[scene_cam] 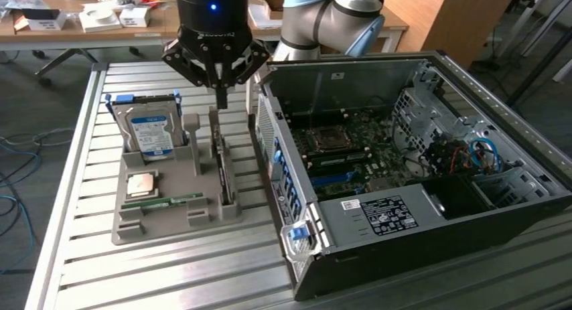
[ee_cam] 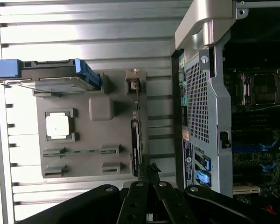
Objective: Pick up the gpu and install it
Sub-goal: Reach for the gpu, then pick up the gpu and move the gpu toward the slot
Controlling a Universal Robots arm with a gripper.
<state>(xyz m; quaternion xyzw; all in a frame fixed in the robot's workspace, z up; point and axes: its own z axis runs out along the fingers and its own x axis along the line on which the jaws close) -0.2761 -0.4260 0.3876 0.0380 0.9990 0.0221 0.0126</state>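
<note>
gpu (scene_cam: 222,164) stood on edge in the long slot of the grey tray (scene_cam: 161,223), on the tray side facing the open case (scene_cam: 358,216). gripper (scene_cam: 219,99) hung just above the tray's far end, over the card's bracket, fingers pressed together and empty. judgement: a clean pick needs the fingers parted and centred astride the board's top edge, then a straight vertical pull so the card does not bind in the tray slot.

Cluttered wooden desk (scene_cam: 76,33) behind, grey floor (scene_cam: 36,102), blue cables (scene_cam: 13,209) alongside.
</note>
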